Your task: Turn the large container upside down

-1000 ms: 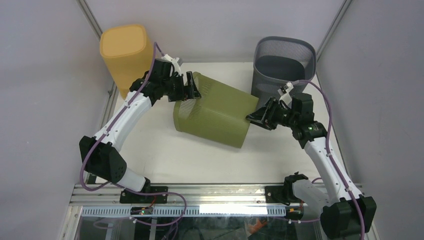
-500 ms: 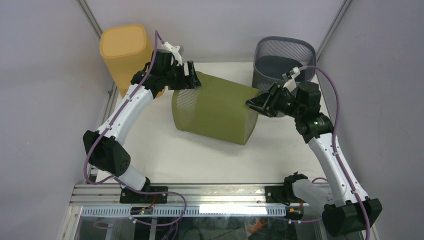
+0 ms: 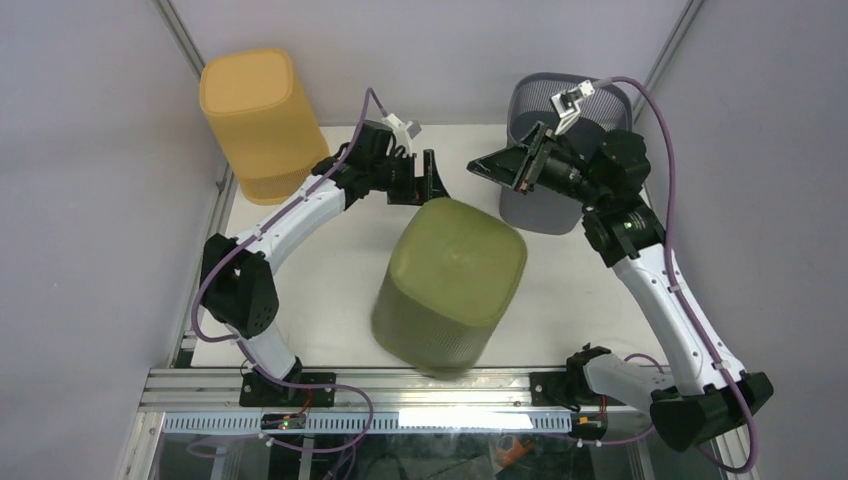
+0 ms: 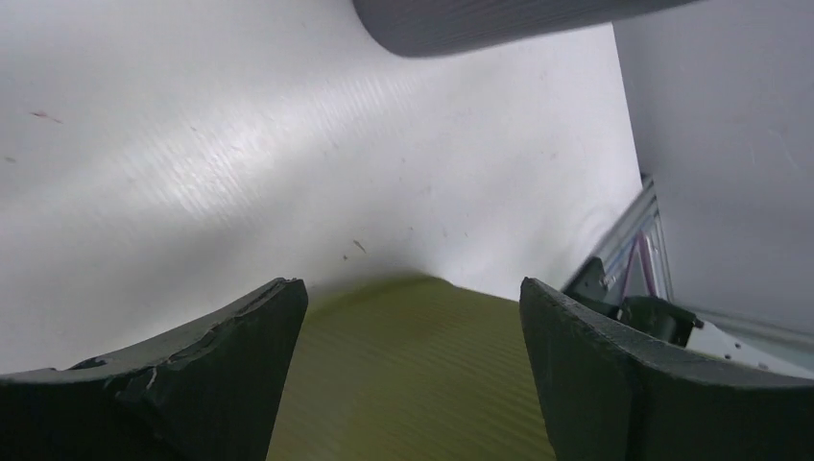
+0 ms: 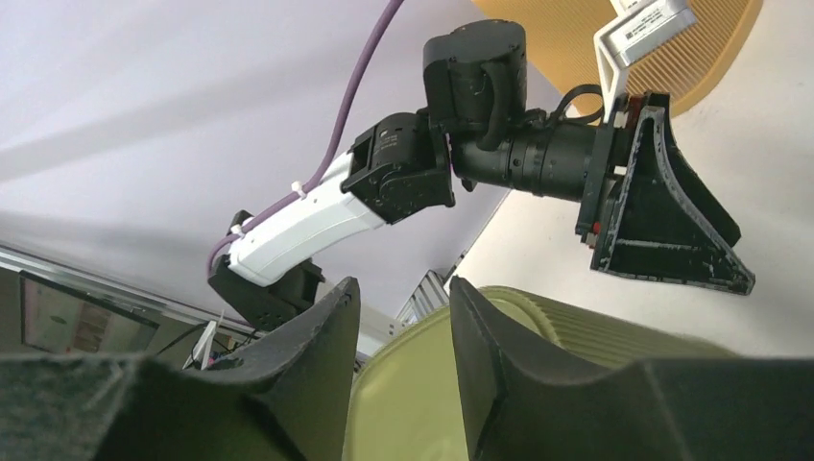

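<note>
Olive container (image 3: 450, 285) stands base-up on the surface (image 3: 300, 300), at its front edge, free of both pincers. Left pincer (image 3: 428, 180): jaws wide, empty, just behind. Right pincer (image 3: 490, 165): jaws apart, empty, raised beside grey mesh bin (image 3: 570, 110).

This is a robotics lab test cell, not a lived-in room. Plain pale grey panel walls (image 3: 90, 220) close in a bare white tabletop (image 3: 310, 300). A silver slotted aluminium frame rail (image 3: 420, 385) runs along its near edge, where two white-and-black robot arms (image 3: 290, 215) trailing purple cables (image 3: 660, 150) are bolted.
</note>
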Robot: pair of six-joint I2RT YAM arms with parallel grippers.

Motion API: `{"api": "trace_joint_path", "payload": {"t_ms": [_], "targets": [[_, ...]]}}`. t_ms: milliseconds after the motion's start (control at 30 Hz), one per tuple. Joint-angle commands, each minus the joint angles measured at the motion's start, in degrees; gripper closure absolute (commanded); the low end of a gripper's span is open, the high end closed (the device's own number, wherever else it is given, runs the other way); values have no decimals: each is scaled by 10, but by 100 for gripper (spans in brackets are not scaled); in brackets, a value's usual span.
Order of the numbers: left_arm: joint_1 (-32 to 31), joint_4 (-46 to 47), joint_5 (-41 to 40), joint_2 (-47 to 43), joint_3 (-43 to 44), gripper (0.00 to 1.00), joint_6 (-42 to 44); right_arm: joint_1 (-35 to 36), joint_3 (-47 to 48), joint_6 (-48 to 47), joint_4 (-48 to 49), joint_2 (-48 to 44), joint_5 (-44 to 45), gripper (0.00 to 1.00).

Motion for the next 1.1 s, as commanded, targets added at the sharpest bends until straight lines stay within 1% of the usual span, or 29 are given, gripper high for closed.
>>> {"api": "trace_joint_path", "payload": {"t_ms": [0,133,233,333,433,500,600,667,700,833,933,1067], "targets": [[2,139,48,4,-52,14,-45,19,-33,0,63,22,5,58],[3,142,26,37,-32,12,-41,36,-42,-6,66,38,13,58],[12,133,12,47,6,9,-36,38,-26,-37,27,42,23,57],[32,107,16,65,66,7,-30,38,30,-108,-81,55,32,55],[56,81,24,74,130,5,-23,39,91,-208,-212,62,48,52],[71,62,31,66,167,4,-17,38,125,-277,-297,59,56,45],[78,41,35,34,202,1,-3,44,158,-361,-390,53,64,31],[77,35,38,1,204,1,8,57,168,-398,-442,53,94,25],[77,34,40,-19,198,1,14,68,172,-411,-462,56,108,23],[77,34,48,-105,158,1,35,136,181,-444,-516,97,141,22],[77,32,63,-182,115,1,55,175,182,-455,-534,129,179,22],[77,5,66,-254,58,1,64,177,171,-459,-509,140,203,24]]}}
